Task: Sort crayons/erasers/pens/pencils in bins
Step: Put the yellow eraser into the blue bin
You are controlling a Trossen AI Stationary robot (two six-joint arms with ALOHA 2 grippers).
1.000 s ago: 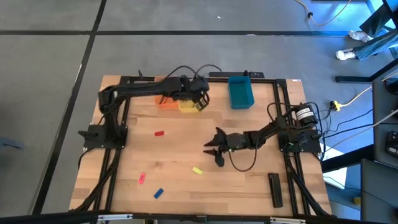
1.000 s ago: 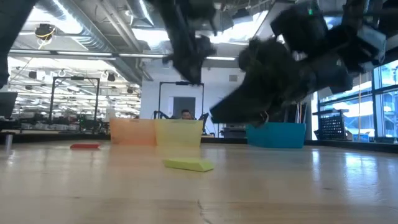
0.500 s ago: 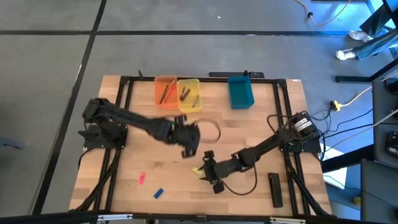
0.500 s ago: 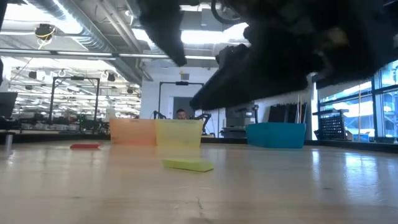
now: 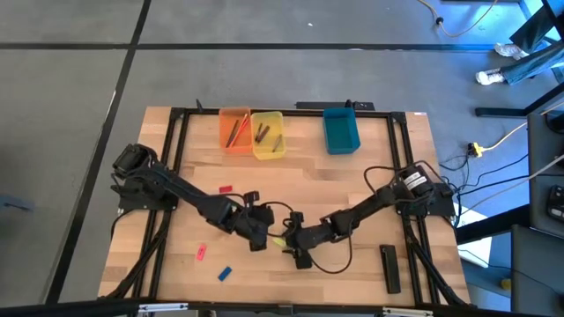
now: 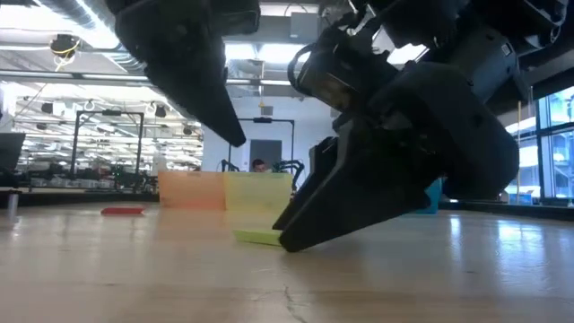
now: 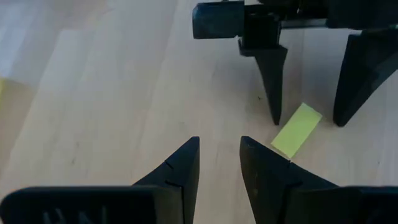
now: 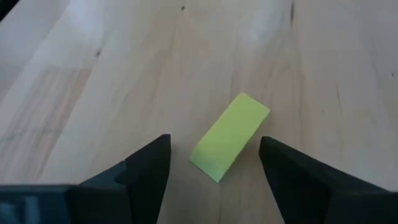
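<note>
Right tool now at yellow eraser [image 8: 229,137]

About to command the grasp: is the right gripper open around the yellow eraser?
Open. The right gripper has a finger on each side of the yellow eraser, which lies flat on the table, untouched.

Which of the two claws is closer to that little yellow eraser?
The right gripper: its open fingers straddle the yellow eraser without touching it. The left gripper hovers above the table, left of the eraser, fingers slightly apart.
</note>
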